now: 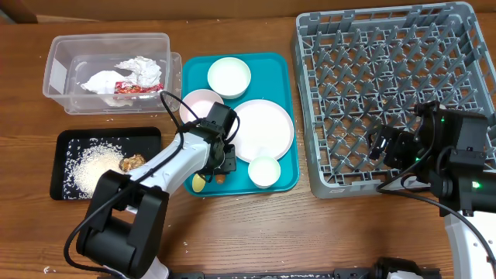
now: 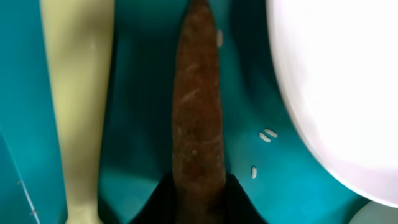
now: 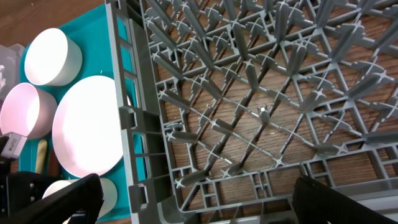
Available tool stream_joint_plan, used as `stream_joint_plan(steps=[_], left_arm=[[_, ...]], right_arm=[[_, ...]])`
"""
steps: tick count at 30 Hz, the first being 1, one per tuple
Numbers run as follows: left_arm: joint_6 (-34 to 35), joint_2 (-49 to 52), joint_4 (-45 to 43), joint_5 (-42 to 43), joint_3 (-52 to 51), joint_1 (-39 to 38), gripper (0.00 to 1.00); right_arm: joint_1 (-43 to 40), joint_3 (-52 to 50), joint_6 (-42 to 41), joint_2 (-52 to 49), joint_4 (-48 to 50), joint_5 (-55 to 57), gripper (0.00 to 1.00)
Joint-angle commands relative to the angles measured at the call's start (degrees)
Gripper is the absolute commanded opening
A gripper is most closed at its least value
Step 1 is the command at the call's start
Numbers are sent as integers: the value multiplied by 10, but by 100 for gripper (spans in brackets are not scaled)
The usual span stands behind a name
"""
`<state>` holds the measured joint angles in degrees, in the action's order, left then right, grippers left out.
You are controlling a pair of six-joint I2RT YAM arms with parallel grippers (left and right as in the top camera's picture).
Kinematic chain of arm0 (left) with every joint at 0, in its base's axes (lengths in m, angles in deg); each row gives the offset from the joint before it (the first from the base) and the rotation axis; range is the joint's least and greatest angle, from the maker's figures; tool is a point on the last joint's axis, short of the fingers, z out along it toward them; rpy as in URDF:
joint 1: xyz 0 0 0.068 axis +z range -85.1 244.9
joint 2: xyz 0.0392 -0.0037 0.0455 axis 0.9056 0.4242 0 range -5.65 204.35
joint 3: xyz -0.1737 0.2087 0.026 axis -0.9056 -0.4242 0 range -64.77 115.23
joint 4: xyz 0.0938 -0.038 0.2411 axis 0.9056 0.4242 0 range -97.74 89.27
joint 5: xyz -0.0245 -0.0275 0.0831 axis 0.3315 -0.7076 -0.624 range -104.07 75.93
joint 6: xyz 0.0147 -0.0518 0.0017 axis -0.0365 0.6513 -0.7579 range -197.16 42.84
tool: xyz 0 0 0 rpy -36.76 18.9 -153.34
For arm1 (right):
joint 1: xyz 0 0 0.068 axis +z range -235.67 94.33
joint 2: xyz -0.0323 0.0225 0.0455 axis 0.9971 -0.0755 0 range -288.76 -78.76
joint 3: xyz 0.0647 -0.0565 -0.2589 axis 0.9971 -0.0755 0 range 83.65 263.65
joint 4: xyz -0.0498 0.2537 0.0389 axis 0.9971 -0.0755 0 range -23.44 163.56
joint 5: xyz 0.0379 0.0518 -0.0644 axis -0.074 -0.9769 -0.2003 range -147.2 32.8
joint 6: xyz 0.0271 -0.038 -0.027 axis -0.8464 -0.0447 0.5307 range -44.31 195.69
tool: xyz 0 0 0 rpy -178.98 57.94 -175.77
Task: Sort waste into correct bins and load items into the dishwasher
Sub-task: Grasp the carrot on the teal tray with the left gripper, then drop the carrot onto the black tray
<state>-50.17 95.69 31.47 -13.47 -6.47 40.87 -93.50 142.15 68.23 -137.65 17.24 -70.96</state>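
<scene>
Your left gripper (image 2: 199,193) has its black fingers (image 2: 158,205) set against both sides of the brown stick (image 2: 198,106). It looks like a grip, though the contact sits at the very edge of the wrist view. The stick lies flat on the teal tray (image 2: 137,93), pointing away from the gripper, between the pale yellow spoon (image 2: 78,93) and the white plate (image 2: 336,81). A few rice grains (image 2: 267,134) lie beside it. Your right gripper (image 3: 199,205) hangs with its jaws wide apart over the grey dish rack (image 3: 261,93).
</scene>
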Motion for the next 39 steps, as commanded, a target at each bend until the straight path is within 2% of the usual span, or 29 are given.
stream_joint_plan(steps=[1,5,11,16,20,23,26,29,35,39], left_arm=[[4,-13,-2,-7,-9,-3,4],[-18,-14,45,-3,27,-3,4],[-64,-15,194,-21,169,-2,4],[-73,-25,351,-102,312,11,4],[-73,-63,421,-132,357,61,4],[-73,-120,441,-134,346,141,4],[-72,-175,428,-133,304,231,4],[-60,-224,369,-82,232,327,4],[-39,-257,173,39,51,499,4],[-24,-233,60,53,-34,548,4]], right_arm=[[-2,16,0,0,2,-5,100],[-2,16,0,0,4,-5,100],[-2,16,0,0,5,-5,100],[-2,16,0,0,8,-5,100],[-2,16,0,0,9,-5,100],[-2,16,0,0,7,-5,100],[-2,16,0,0,6,-8,100],[-2,16,0,0,7,-10,100],[-2,16,0,0,7,-14,100],[-2,16,0,0,7,-14,100]])
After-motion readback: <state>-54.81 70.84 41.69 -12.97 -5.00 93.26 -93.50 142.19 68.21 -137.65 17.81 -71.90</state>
